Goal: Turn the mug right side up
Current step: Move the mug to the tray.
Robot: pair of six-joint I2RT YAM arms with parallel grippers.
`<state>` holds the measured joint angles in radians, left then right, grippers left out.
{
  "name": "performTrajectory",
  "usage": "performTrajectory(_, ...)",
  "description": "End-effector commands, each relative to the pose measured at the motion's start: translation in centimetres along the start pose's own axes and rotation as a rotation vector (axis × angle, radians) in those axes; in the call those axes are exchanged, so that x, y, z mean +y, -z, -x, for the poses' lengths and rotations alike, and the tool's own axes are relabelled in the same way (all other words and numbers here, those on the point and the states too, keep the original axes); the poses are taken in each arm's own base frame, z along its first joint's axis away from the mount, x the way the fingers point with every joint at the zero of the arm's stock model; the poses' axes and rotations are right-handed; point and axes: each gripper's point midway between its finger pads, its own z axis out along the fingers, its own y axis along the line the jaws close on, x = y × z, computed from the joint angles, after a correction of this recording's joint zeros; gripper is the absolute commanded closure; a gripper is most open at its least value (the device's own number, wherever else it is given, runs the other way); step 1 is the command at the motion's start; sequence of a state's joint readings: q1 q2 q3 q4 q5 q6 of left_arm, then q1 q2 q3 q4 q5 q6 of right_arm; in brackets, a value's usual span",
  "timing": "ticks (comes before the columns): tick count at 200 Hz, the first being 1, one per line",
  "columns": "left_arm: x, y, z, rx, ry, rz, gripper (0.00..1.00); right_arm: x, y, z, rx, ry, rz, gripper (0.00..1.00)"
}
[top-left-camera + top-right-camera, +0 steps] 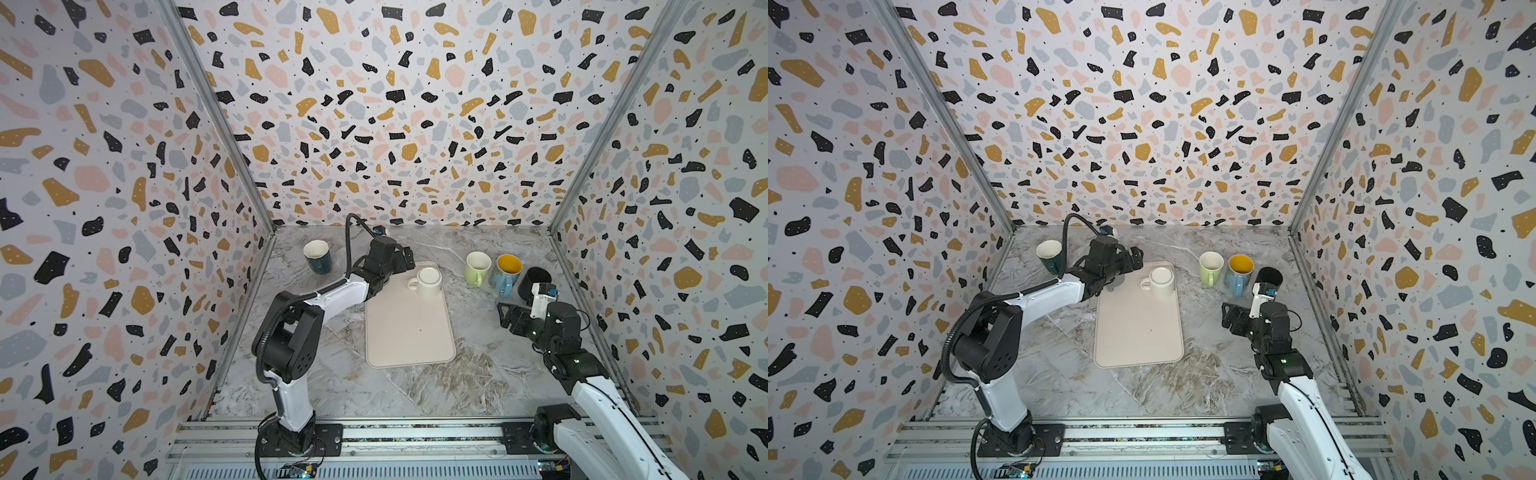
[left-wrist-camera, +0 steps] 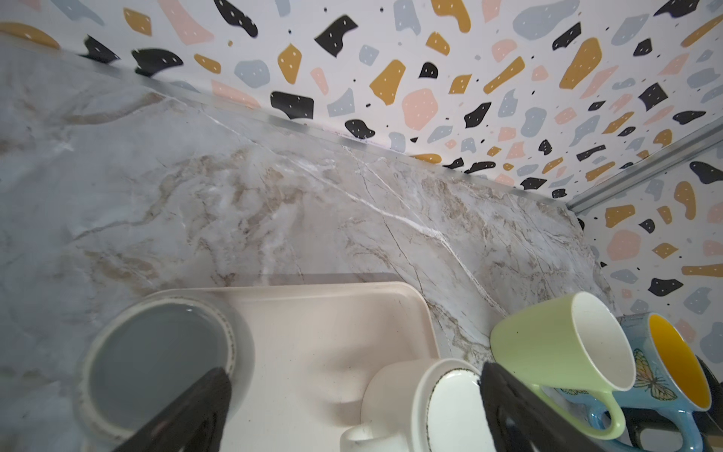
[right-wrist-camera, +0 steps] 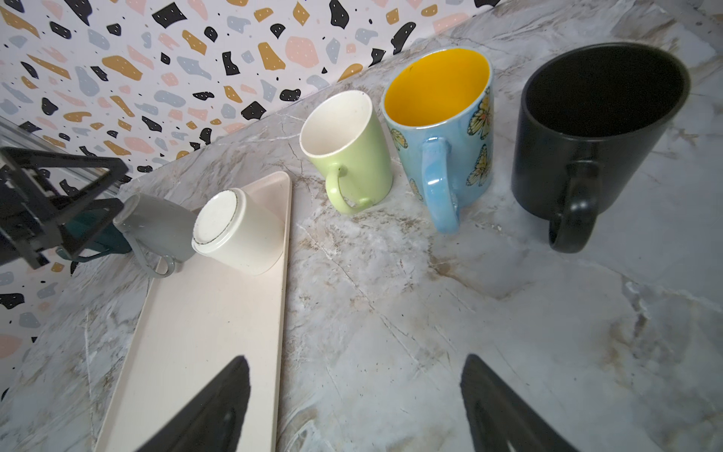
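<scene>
Because the left arm (image 1: 332, 295) largely covers it from above, the grey mug (image 2: 156, 364) shows only in wrist views. Green mug (image 3: 360, 156), blue mug (image 3: 434, 184) and black mug (image 3: 547, 172) stand upright ahead of the wide, empty right end effector (image 3: 354, 364). The inverted cream mug (image 2: 391, 395) sits on the tray (image 2: 332, 313), just ahead of the wide-spread fingers (image 2: 187, 411) of the left end effector (image 2: 354, 375).

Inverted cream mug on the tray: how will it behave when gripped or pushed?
Cream mug looks like glazed ceramic: probably rigid, fairly heavy for its size and slick. Resting rim-down on the tray, it seems stable; a push would likely slide it, not tip it. On its side it could roll until the handle stops it.
</scene>
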<state>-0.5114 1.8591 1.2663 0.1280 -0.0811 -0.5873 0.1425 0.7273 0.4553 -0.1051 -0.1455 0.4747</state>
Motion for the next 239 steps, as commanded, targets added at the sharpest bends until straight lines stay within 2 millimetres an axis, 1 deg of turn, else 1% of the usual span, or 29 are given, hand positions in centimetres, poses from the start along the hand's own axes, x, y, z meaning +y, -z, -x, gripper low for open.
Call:
performTrajectory(1,-1.6,-0.5,0.7,-0.005,0.0,-0.074,0.0,-0.2,0.3,-0.7,0.021,-0.008,-0.008,0.14)
performTrajectory(30,-2.3,-1.5,0.4,0.004,-0.003,-0.115,0.0,-0.1,0.4,-1.2,0.022,-0.018,0.006,0.14)
performTrajectory(51,-2.8,-2.6,-0.2,0.032,-0.01,-0.142,0.0,-0.2,0.5,-1.3,0.029,-0.018,0.001,0.14)
performTrajectory(73,-2.8,-3.5,-1.2,0.065,-0.013,-0.145,0.0,-0.3,0.5,-1.6,0.037,-0.016,-0.004,0.14)
performTrajectory(107,-3.2,-4.3,-2.6,0.086,-0.011,-0.157,0.0,-0.1,0.5,-1.4,0.037,-0.016,0.005,0.14)
performTrajectory(137,-4.9,-4.0,-4.6,0.113,-0.02,-0.2,0.0,0.1,0.1,-1.6,0.061,-0.004,0.015,0.14)
performTrajectory(170,-4.7,-4.9,-7.1,0.168,-0.038,-0.197,0.0,-0.1,-0.1,-1.5,0.069,0.009,0.001,0.14)
performTrajectory(178,-4.3,-5.0,-7.3,0.171,-0.04,-0.179,0.0,-0.1,0.0,-1.0,0.063,0.02,-0.013,0.14)
performTrajectory(198,-4.4,-4.6,-7.3,0.156,-0.067,-0.167,0.0,0.2,0.4,0.0,0.05,0.06,-0.017,0.14)
performTrajectory(220,-4.4,-4.4,-7.8,0.18,-0.073,-0.168,0.0,0.4,0.5,0.4,0.059,0.078,-0.018,0.14)
performTrajectory(239,-4.7,-3.3,-8.3,0.179,-0.072,-0.184,0.0,0.4,0.3,0.4,0.067,0.086,-0.022,0.14)
